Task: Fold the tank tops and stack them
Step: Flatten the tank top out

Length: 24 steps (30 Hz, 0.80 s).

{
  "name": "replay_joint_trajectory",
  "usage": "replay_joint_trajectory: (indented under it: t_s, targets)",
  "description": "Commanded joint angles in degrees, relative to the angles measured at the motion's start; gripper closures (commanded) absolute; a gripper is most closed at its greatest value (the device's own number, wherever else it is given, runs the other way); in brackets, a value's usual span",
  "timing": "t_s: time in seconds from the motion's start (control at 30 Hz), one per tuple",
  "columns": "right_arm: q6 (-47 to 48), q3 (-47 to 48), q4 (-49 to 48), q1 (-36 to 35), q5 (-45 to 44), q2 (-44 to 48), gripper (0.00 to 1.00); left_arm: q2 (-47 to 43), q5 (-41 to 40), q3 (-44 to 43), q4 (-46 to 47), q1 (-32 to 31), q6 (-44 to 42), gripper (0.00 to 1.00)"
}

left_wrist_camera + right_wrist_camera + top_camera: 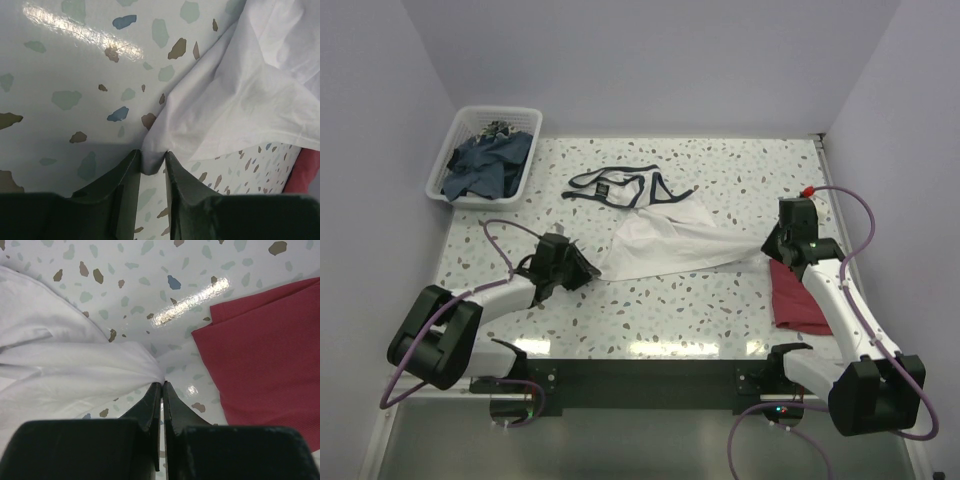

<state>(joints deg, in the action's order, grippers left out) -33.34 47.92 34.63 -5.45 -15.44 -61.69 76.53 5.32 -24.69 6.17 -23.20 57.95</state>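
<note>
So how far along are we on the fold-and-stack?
Done: the plain dark red cloth tank top lies flat at the right, apparently folded. In hand: the white navy-trimmed cloth tank top, unfolded, with the left gripper closing on one corner and the right gripper pinching another. Left: fold it and stack the two.

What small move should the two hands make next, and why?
Probably lift both together: the left hand is closing on one and the right hand pinches the other hem corner of the white cloth tank top with navy trim, which lies unfolded between them.
</note>
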Motion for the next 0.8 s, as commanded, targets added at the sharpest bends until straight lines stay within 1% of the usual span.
replay_joint_trajectory:
  t_s: [0.0,0.1,0.13,0.17,0.2,0.27,0.3,0.33,0.37,0.4,0.43,0.47,0.5,0.53,0.57,0.6,0.63,0.67,0.7,0.73,0.77]
  targets:
    - [1.0,0.3,-1.9,0.4,-0.3,-0.3,1.0,0.0,-1.0,0.1,-0.2,0.4,1.1,0.7]
    - [1.1,0.9,-1.8,0.4,-0.2,-0.4,1.0,-0.3,-3.2,-1.1,-2.2,0.5,1.0,0.82]
    - [1.1,1.1,-1.8,0.5,0.0,-0.4,1.0,-0.4,-4.0,-1.9,-3.4,0.6,0.7,0.88]
    - [1.0,1.5,-1.6,0.5,0.3,-0.4,1.0,-0.5,-4.5,-2.6,-4.1,0.9,0.4,0.92]
    - [0.8,2.5,-1.7,0.7,0.9,-0.5,1.0,-1.1,-5.0,-3.4,-4.8,1.1,-0.1,1.0]
    - [0.4,4.4,-1.2,0.7,2.9,-0.9,1.0,-2.4,-7.9,-7.6,-10.2,1.8,-2.2,1.0]
    - [-0.2,7.3,-0.9,0.7,3.6,-1.0,1.0,-4.6,-9.6,-9.5,-12.2,1.9,-3.0,1.0]
    - [-0.6,9.1,-1.0,0.7,4.8,-1.3,1.0,-5.9,-13.1,-13.9,-16.1,1.9,-5.0,1.0]
    - [-0.8,11.0,-1.0,0.7,6.3,-1.4,1.0,-7.3,-14.9,-16.6,-17.9,1.9,-6.1,1.0]
    - [-1.4,15.8,-0.8,0.7,8.5,-1.8,1.0,-9.8,-16.6,-19.5,-19.6,2.0,-7.2,1.0]
    - [-1.5,18.5,-0.9,0.7,9.8,-2.0,1.0,-10.9,-19.2,-26.0,-22.2,2.0,-9.8,1.0]
    - [-1.4,21.1,-1.1,0.7,11.0,-2.1,1.0,-11.7,-20.2,-29.8,-23.4,2.0,-11.4,1.0]
    - [-1.3,26.7,-1.9,0.7,13.0,-2.0,1.0,-12.8,-20.9,-33.6,-24.4,2.0,-13.1,1.0]
    - [-1.1,29.7,-2.2,0.7,13.9,-2.0,1.0,-13.2,-21.6,-41.9,-26.8,2.0,-16.1,1.0]
    - [-0.9,33.0,-2.1,0.7,14.4,-1.9,1.0,-13.4,-21.8,-46.3,-27.5,2.0,-17.7,1.0]
    - [-0.8,40.1,-1.1,0.7,14.5,-1.9,1.0,-13.7,-21.2,-50.2,-27.7,2.0,-19.6,1.0]
    - [-0.5,43.6,-0.6,0.7,14.5,-1.9,1.0,-13.4,-19.6,-58.8,-28.8,2.0,-22.4,1.0]
    - [-0.3,46.9,-0.4,0.7,14.3,-1.4,1.0,-12.9,-19.0,-63.6,-29.8,2.0,-23.6,1.0]
    - [-0.2,53.0,-0.1,0.7,14.2,-1.2,1.0,-11.6,-18.1,-68.1,-30.9,2.0,-24.8,1.0]
    - [-0.1,56.2,0.0,0.7,13.9,-1.2,1.0,-11.1,-15.4,-75.6,-31.7,1.9,-26.3,1.0]
    - [0.1,59.3,0.3,0.7,13.8,-1.0,1.0,-10.4,-14.1,-79.1,-32.1,1.9,-26.7,1.0]
